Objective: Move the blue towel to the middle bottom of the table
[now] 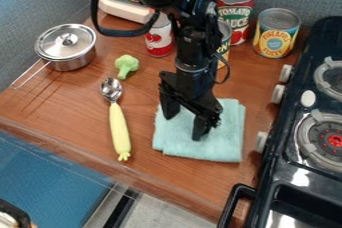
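Black stove [275,178] up close, gripper [185,127] partly open, fingers down at folded blue towel [224,139], can't tell if pinching any

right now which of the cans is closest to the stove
The yellow and blue can, rightmost of the group. The tall red can, the red-and-white one and the one partly behind the arm stand farther left.

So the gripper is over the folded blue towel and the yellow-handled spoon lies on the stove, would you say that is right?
Not quite: the camera view shows the yellow-handled spoon lying on the wooden counter. The gripper is indeed over the folded blue towel.
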You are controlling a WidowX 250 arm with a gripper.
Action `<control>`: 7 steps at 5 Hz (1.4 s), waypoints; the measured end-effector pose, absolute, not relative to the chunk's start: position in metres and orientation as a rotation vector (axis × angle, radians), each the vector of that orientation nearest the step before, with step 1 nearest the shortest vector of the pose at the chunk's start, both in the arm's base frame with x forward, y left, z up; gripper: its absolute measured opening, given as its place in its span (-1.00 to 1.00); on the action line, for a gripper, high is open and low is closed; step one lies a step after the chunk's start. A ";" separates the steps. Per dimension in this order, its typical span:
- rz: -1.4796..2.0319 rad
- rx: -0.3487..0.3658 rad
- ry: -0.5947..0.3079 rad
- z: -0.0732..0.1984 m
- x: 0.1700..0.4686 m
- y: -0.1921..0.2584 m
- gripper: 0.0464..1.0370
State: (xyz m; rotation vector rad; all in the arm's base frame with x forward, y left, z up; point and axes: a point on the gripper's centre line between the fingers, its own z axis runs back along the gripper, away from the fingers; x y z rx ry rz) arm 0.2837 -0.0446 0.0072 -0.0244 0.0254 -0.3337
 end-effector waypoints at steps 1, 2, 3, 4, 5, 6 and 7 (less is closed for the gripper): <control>-0.339 -0.012 0.026 0.007 0.284 -0.044 0.92; -0.308 0.016 0.016 0.009 0.296 -0.026 0.93; -0.250 0.049 0.009 0.011 0.312 0.004 0.93; -0.188 0.065 -0.002 0.013 0.325 0.031 0.93; -0.166 0.077 0.001 0.013 0.329 0.043 0.93; -0.150 0.068 0.001 0.013 0.329 0.047 0.93; -0.171 0.030 0.012 0.009 0.323 0.031 0.93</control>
